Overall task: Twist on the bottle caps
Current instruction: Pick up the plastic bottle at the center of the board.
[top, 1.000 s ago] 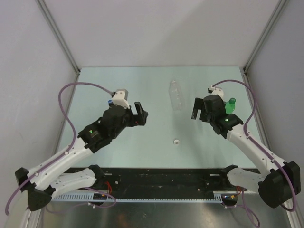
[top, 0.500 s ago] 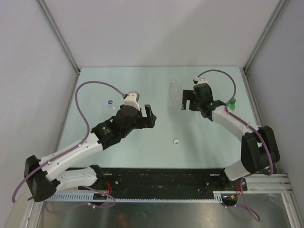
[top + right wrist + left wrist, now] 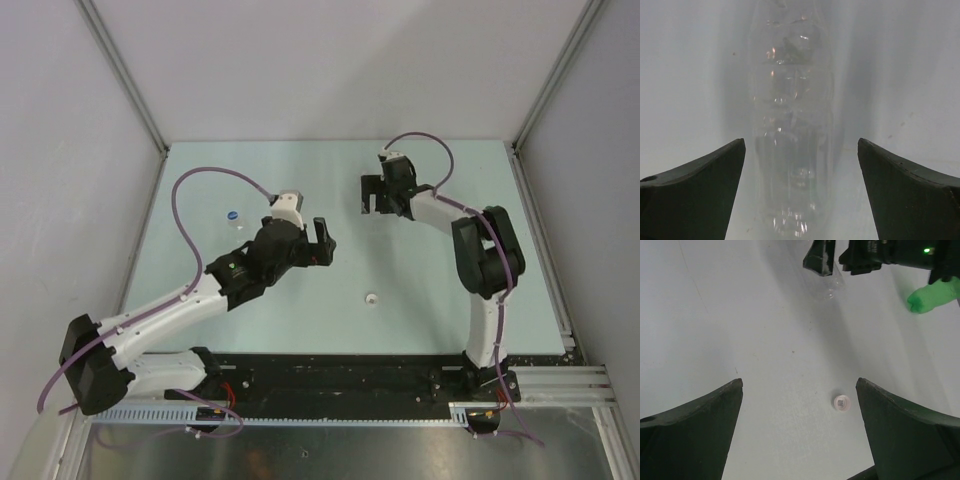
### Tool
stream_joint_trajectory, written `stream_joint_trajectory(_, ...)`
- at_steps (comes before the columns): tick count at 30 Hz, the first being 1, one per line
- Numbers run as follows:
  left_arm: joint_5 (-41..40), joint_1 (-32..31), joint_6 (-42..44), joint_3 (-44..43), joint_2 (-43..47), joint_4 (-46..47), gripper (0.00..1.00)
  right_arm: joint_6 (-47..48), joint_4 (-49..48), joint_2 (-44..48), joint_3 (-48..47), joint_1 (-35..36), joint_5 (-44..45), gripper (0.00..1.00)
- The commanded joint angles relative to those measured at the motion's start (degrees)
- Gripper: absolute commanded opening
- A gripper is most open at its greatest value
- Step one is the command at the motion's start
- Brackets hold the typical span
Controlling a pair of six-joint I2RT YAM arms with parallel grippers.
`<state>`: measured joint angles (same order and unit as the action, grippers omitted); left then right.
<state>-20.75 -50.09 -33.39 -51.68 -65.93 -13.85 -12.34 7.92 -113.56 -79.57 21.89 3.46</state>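
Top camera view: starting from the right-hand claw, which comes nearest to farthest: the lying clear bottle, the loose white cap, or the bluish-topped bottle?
1. The clear bottle, right at the open right gripper.
2. The white cap, toward the near middle.
3. The bluish-topped bottle, far over on the left.

Three bottles: clear bottle between right claw fingers, green bottle beside that claw, small upright bottle left of left claw. One loose white cap. Two claws.

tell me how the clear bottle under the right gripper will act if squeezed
The clear bottle looks empty and thin-walled, so it is probably light and may dent. Lying on its side, it could roll if the right gripper nudges it off-centre.
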Motion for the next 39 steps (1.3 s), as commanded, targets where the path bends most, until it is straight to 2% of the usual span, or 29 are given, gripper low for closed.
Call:
stream_joint_trajectory(1,-1.76,0.53,0.20,-0.40,0.00,3.62,1.00,0.78,0.99,-5.67,-7.25,-0.15,-0.96,0.98)
stream_joint_trajectory(10,-1.42,1.15,-2.13,1.36,1.56,4.58,1.00,0.11,2.34,-9.51,-9.20,-0.07,-2.06,0.92)
stream_joint_trajectory(21,-1.17,1.55,-2.81,2.19,2.84,4.63,1.00,-0.26,3.51,-8.33,-9.12,-0.01,-1.80,0.93)
stream_joint_trajectory(24,-1.59,1.51,-2.98,2.26,2.79,4.70,1.00,-0.27,3.83,-8.55,-9.11,-0.07,-1.56,0.84)
stream_joint_trajectory(28,-1.89,1.60,-4.17,2.42,2.54,4.63,1.00,-0.06,3.68,-7.63,-8.36,0.02,-1.66,0.61)
stream_joint_trajectory(30,-1.74,1.62,-5.20,2.08,2.56,4.67,1.00,0.25,3.37,-5.88,-7.58,0.31,-1.76,0.57)
stream_joint_trajectory(33,-2.11,1.64,-9.07,1.25,2.41,4.74,1.00,1.04,0.52,-0.17,-3.87,1.75,-0.56,0.55)
stream_joint_trajectory(39,-1.82,1.66,-16.59,-2.45,0.15,4.99,1.00,0.09,-12.64,18.27,13.40,8.34,3.80,0.56)
